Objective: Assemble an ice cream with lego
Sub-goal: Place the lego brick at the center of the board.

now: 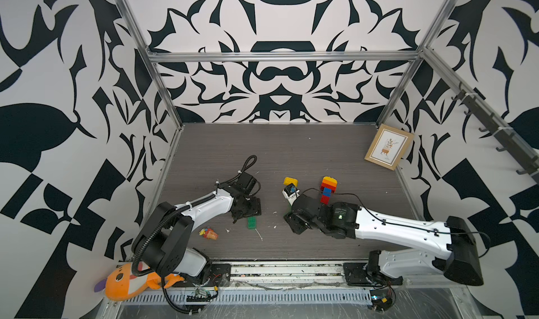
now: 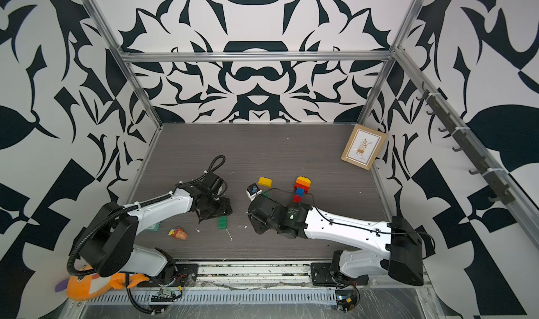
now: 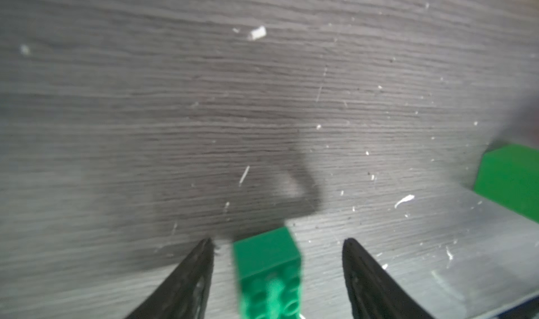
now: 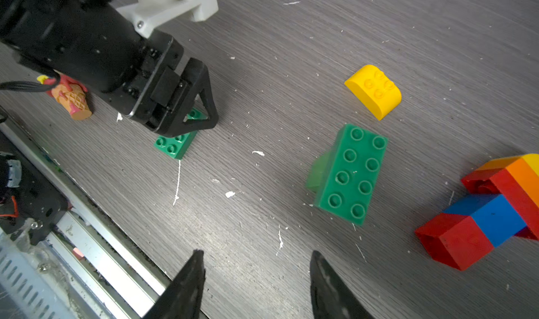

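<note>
A: From the left side, where does the lego lie now?

B: The left hand (image 3: 277,240) is wide open and holds nothing; it hangs low over the small green studded plastic brick (image 3: 267,256), which lies flat on the dark grey wood-grain worktop (image 1: 291,157), with a gap to each finger. The right hand (image 4: 258,253) is also open and empty; in front of it lie the long green eight-stud brick (image 4: 350,174), the yellow rounded brick (image 4: 374,91), and the joined stack of red, blue, orange and yellow bricks (image 4: 495,212), which lies on its side.

A: What could go wrong from here?

B: I think the small brick sits closer to one finger; on closing, that finger would meet it first and could push or turn it, so the grip becomes crooked. The two arms are near each other in both top views; a reach to the middle could make them knock. The long brick seems to lean on a pale green piece under one edge, I cannot tell what; pressed from above it may rock. The right arm passes just beside the stack; it could sweep the stack away.

A: And the materials?

B: The small orange-red waffle-patterned object (image 4: 71,101) is no brick. The bricks are hard, glossy plastic with round studs and straight edges, slippery for thin black fingers; the yellow one offers curved sides. The worktop is fine-grained, with white flecks on it.
</note>
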Tool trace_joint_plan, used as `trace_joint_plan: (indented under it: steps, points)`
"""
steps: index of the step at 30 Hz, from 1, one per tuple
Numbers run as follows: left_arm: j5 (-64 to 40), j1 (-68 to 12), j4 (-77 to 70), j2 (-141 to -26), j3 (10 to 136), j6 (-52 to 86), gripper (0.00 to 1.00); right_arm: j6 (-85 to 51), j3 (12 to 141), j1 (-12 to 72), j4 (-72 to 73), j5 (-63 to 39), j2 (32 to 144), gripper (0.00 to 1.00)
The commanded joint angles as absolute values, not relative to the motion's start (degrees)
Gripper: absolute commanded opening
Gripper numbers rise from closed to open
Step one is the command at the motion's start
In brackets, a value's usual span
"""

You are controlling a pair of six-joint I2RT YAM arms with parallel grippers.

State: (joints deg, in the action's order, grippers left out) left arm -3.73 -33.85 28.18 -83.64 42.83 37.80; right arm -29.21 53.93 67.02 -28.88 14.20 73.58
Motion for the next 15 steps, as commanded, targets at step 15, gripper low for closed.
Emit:
trace_joint_plan:
  steps: [15]
  points:
    - [-3.91,-12.36,43.22,-53.45,56.69,23.71,0.84,-38.45,71.30,70.72,-18.19,7.17,103.47,0.65]
